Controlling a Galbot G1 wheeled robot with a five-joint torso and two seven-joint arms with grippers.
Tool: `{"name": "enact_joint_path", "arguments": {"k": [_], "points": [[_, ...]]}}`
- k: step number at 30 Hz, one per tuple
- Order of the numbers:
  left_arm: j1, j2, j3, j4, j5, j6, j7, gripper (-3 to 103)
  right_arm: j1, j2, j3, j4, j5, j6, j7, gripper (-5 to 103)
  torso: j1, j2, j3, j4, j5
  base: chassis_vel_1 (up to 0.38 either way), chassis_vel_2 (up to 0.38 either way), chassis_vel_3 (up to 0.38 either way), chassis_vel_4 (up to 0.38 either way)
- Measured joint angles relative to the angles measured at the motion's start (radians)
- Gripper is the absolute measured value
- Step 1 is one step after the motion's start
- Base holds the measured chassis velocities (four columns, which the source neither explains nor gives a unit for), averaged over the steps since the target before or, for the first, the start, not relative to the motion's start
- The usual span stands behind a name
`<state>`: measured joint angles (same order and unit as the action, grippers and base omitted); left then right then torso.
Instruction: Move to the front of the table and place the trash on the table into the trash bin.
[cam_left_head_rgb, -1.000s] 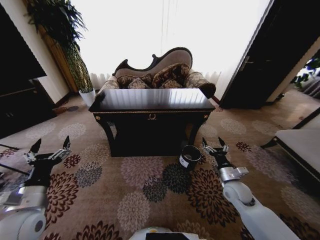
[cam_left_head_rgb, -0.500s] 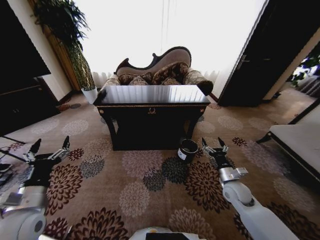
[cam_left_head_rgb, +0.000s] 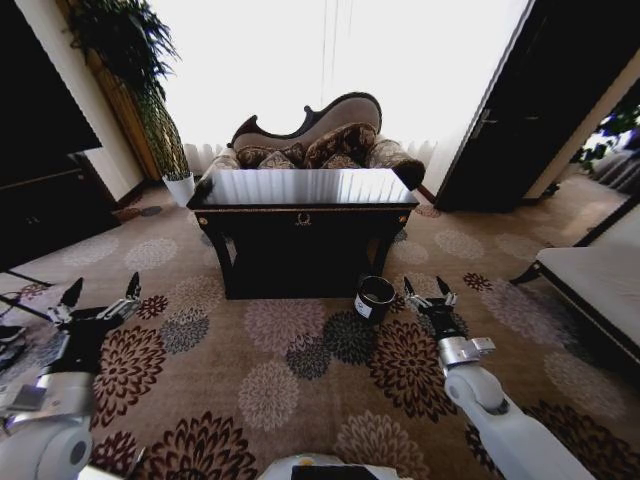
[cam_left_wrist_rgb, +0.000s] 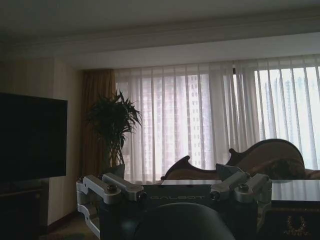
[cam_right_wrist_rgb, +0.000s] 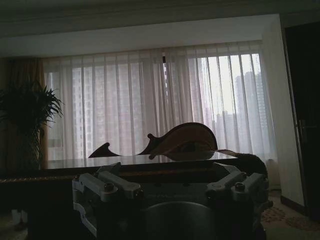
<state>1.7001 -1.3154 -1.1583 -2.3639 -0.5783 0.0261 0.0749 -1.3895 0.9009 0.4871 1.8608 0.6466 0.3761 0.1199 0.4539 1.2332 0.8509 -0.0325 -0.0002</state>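
The dark glossy table (cam_left_head_rgb: 303, 222) stands ahead in the middle of the head view, with glare from the window across its top. I cannot make out the trash on it. The black trash bin (cam_left_head_rgb: 375, 298) with a white label sits on the carpet by the table's front right leg. My right gripper (cam_left_head_rgb: 425, 288) is open, high over the carpet just right of the bin. My left gripper (cam_left_head_rgb: 100, 297) is open too, far to the left above the carpet. Each wrist view has its own open fingers (cam_left_wrist_rgb: 106, 188) (cam_right_wrist_rgb: 102, 187) in front, with the table (cam_left_wrist_rgb: 295, 192) (cam_right_wrist_rgb: 150, 162) beyond.
A patterned sofa (cam_left_head_rgb: 320, 140) stands behind the table, against the bright curtained window. A potted plant in a white pot (cam_left_head_rgb: 176, 186) is at the back left, next to a dark cabinet (cam_left_head_rgb: 50, 205). A dark door (cam_left_head_rgb: 520, 120) and a low pale bench (cam_left_head_rgb: 590, 290) are at the right.
The whole picture has shifted a little, so the camera has moved; the table and bin now sit slightly higher and smaller. Both grippers hold the same open pose.
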Motion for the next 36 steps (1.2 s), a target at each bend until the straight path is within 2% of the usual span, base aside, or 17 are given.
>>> {"name": "enact_joint_path", "arguments": {"k": [36], "points": [[0.031,-0.012,-0.030,-0.026,-0.005,-0.004,0.002,100,-0.009,0.005,0.005,-0.009,0.000,0.026,-0.010,100,0.000,0.000,0.000,0.0000,0.0000,0.024,-0.034,-0.023,0.032]]}}
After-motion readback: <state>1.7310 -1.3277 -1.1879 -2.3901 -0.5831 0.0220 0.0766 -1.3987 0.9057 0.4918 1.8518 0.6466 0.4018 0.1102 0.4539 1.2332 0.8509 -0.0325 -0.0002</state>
